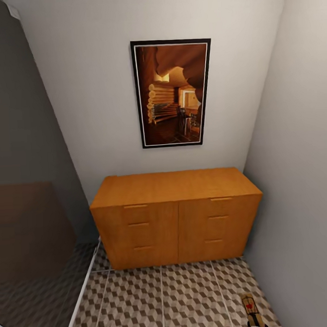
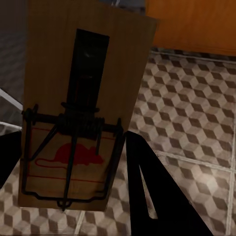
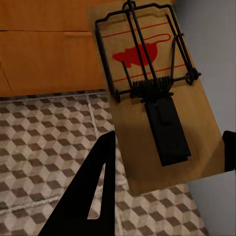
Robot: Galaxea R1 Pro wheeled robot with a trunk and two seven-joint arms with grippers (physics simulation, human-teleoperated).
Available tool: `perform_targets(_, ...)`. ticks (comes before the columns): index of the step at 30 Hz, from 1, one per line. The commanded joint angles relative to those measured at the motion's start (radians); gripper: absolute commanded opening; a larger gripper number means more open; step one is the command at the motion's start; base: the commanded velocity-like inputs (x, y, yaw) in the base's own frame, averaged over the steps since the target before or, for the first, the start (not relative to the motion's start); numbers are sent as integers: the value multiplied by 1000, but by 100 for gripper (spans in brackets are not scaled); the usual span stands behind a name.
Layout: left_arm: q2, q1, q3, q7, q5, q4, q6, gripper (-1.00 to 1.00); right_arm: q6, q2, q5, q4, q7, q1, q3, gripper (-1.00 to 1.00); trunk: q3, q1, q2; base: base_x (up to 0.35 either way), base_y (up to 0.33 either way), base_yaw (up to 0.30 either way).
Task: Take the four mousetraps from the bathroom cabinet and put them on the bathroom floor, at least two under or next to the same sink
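Framed picture (image 1: 172,92), black frame, log-cabin interior in warm browns, hung on white wall (image 1: 92,90) in center. Grey wall (image 1: 298,175) at right. Dark glass panel (image 1: 26,199) at left, white bottom rail.

— How many of each?
— One trap (image 2: 49,59) in the left wrist view, another trap (image 3: 137,147) in the right; the head view's trap (image 1: 249,304) is the latter. One cabinet (image 1: 174,187), six handles (image 1: 135,206), one picture (image 1: 172,92).

Mousetrap (image 2: 81,108) between end effector (image 2: 73,162) fingers (image 2: 152,191), above cube-patterned floor (image 2: 196,118)
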Motion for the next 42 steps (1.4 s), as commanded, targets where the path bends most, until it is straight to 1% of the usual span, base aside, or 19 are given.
perform_targets(1,-1,-1,-5,15,-10,2,0,-100,-2,0,-4,0,-7,-1,9,-100,-2,1,-2,0,0,290)
perform_targets(42,-1,-1,-5,15,-10,2,0,-100,-1,0,-4,0,-7,-1,9,-100,-2,1,-2,0,0,290)
